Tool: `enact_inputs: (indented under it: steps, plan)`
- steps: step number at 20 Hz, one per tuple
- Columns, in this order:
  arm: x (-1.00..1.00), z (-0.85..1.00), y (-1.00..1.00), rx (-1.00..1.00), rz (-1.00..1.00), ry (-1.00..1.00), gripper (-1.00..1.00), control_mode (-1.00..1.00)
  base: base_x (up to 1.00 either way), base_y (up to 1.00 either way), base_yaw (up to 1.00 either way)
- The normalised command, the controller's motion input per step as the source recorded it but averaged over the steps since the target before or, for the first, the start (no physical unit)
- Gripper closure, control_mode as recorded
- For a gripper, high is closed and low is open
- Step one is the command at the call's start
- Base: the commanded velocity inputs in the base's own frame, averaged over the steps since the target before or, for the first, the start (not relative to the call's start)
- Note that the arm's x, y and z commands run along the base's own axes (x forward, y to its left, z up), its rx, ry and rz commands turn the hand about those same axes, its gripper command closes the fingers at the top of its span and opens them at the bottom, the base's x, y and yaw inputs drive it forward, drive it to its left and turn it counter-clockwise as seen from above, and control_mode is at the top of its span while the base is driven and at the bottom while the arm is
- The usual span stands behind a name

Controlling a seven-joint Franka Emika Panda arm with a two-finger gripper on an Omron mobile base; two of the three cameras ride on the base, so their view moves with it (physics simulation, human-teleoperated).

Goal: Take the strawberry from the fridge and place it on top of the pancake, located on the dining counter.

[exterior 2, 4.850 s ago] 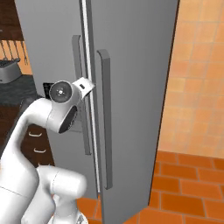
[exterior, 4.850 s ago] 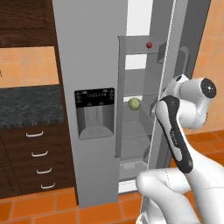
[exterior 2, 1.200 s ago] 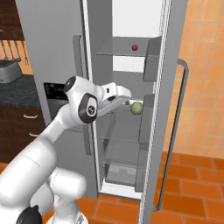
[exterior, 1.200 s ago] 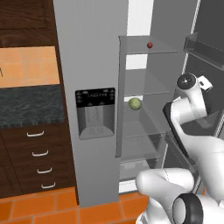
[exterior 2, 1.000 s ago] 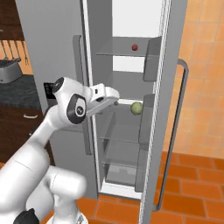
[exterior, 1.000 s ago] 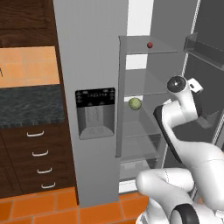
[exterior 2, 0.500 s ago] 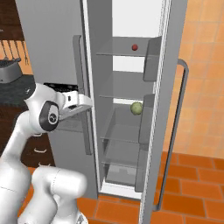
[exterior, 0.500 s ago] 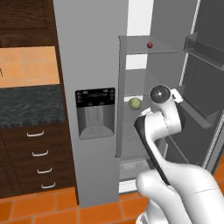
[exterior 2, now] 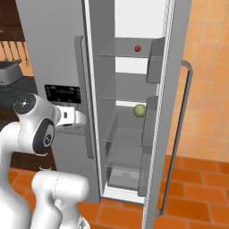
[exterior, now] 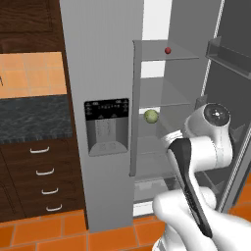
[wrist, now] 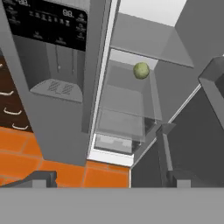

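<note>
The grey fridge [exterior: 98, 59] stands with its right door [exterior: 235, 98] swung wide open. A tiny red strawberry [exterior: 167, 50] [exterior 2: 137, 48] rests on the top glass shelf, toward the back. Two shelves lower lies a small green round fruit [exterior: 151, 116] [exterior 2: 139, 110] [wrist: 141, 70]. My gripper [exterior 2: 79, 118] [wrist: 109, 177] hangs open and empty in front of the left door, beside the black dispenser panel [exterior 2: 62, 94], well below and left of the strawberry. The pancake and the dining counter are out of view.
The open door's bins [exterior 2: 154, 60] and long handle [exterior 2: 179, 134] jut out on the right of the compartment. Dark wood drawers [exterior: 39, 171] under a dark granite counter [exterior: 29, 117] stand left of the fridge. Orange tiles [wrist: 26, 144] cover the floor.
The fridge door has gone from nearly shut to wide open. Over the last second my hand pulled back from the middle shelf leftward to the dispenser door, jaws still open.
</note>
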Motion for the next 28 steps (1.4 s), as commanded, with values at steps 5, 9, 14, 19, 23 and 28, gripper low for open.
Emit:
enact_inputs:
  steps: [5, 9, 14, 19, 23, 28]
  plan:
    - [-0.17, 0.0, 0.02, 0.07, 0.0, 0.0, -1.0, -1.0, 0.0, 0.0, 0.0]
    - [0.09, 0.0, 0.0, 0.0, 0.0, 0.01, -1.0, 1.0, 0.75, 0.0, -0.02]
    - [0.0, 0.0, 0.0, 0.0, 0.0, 0.0, -1.0, 1.0, 0.56, -0.13, -0.22]
    - [0.0, 0.0, 0.0, 0.0, 0.0, 0.0, -1.0, 1.0, 0.33, -0.05, -0.34]
    - [0.0, 0.0, 0.0, 0.0, 0.0, 0.0, -1.0, 1.0, 0.4, -0.32, -0.14]
    - [0.0, 0.0, 0.0, 0.0, 0.0, 0.0, -1.0, 1.0, 0.51, -0.4, 0.0]
